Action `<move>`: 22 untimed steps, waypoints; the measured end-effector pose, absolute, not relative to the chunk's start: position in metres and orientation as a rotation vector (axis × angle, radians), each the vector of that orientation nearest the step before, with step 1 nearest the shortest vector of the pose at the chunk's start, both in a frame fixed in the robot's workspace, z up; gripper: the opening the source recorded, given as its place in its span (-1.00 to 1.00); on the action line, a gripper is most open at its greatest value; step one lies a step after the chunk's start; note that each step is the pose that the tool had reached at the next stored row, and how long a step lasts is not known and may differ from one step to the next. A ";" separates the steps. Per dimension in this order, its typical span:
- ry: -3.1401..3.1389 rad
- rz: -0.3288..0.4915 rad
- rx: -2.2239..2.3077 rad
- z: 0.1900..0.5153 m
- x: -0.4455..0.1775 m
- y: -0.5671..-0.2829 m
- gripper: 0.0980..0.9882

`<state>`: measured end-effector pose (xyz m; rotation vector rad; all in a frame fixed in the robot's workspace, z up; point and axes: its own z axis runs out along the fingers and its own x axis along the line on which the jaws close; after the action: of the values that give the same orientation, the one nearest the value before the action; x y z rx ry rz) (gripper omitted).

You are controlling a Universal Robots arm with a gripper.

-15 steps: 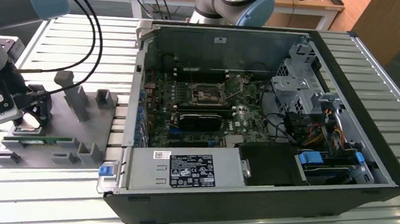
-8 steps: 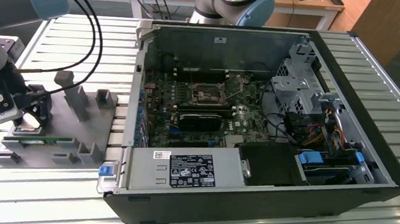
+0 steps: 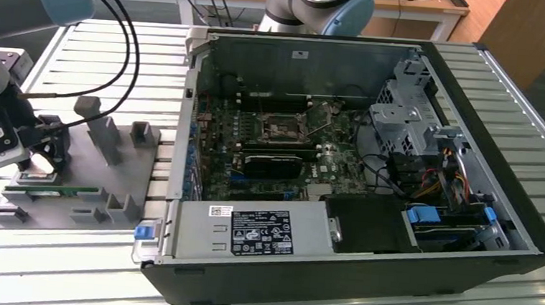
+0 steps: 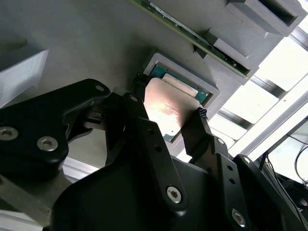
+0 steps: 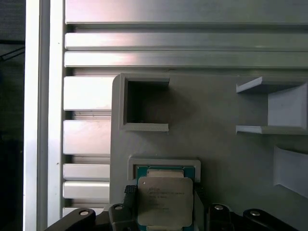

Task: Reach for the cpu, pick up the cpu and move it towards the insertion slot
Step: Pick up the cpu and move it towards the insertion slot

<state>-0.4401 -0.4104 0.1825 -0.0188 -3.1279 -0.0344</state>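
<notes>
The open computer case (image 3: 389, 276) takes the middle and right of the exterior view, with the insertion slot (image 3: 282, 128) near the centre. At lower left, on the grey tray (image 3: 117, 178), the gripper (image 4: 170, 96) pinches the cpu (image 4: 168, 115) by two opposite edges. I think an even, level grip is best here.

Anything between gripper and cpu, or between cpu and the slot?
Nothing between the gripper and the cpu: its fingers sit at two opposite edges. Toward the slot, in the exterior view, the grey posts and the case wall lie between.
</notes>
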 end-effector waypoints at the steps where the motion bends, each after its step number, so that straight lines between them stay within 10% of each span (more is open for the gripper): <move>1: -3.128 -0.034 -0.019 0.183 -0.440 -0.410 0.00; 22: -3.128 -0.034 -0.019 0.190 -0.440 -0.410 0.00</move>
<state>-0.4401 -0.4104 0.1897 -0.0188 -3.1280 -0.0344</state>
